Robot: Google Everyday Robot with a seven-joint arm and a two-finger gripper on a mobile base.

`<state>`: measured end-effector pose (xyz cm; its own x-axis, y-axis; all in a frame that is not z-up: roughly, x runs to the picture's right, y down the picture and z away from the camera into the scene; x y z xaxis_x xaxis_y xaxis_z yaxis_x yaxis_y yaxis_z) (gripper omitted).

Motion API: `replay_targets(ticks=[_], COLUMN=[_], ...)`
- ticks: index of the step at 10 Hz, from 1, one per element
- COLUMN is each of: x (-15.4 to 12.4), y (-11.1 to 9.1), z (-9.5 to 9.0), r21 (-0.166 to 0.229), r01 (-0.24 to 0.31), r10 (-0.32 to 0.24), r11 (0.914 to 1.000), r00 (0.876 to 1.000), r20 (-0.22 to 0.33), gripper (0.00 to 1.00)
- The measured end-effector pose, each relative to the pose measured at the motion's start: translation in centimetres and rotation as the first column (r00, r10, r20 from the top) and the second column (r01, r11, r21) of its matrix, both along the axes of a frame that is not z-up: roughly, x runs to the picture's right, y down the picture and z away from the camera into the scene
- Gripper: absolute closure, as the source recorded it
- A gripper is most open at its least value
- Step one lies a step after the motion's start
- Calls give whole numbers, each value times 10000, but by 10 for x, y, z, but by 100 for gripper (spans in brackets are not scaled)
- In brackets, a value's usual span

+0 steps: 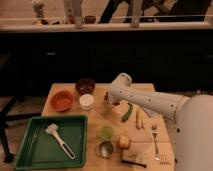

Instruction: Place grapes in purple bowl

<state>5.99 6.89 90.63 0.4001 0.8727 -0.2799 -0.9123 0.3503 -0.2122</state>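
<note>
Grapes [106, 96]: dark bit showing at gripper [109, 98], mid table [107, 121], just right of white cup [86, 101], near-right of purple bowl [85, 85]; not in bowl. White arm [150, 102] reaches in from right; gripper low, fingers together, hold on grapes unclear. Green tray [50, 119] near left. Orange bowl [62, 100] left of purple bowl. Green pepper [127, 113] right of gripper.

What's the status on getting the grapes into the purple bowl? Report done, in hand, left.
Done: the claw is rising off the table, right of the white cup, shut. In hand: apparently the lift; the grapes are hidden under it, so unconfirmed. Left: carry and drop into the purple bowl, where nothing shows yet.
</note>
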Motion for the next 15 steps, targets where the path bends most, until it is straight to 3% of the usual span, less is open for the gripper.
replay_targets(ticks=[2,5,6,7,11,15], x=[-5,-8,-10,-10,-6,-7], y=[-13,-29,-35,-42,-58,-59], z=[-10,-11,-11,-11,-13,-13], r21=[377,560,595,580,915,952], r01=[247,404,378,308,45,43], r10=[-274,-525,-537,-507,-525,-551], r11=[9990,9976,9975,9978,9958,9954], r00=[9970,9708,9546,9227,8466,8407], r20=[719,2341,2932,3823,5297,5387], gripper=[100,100,100,100,100,100])
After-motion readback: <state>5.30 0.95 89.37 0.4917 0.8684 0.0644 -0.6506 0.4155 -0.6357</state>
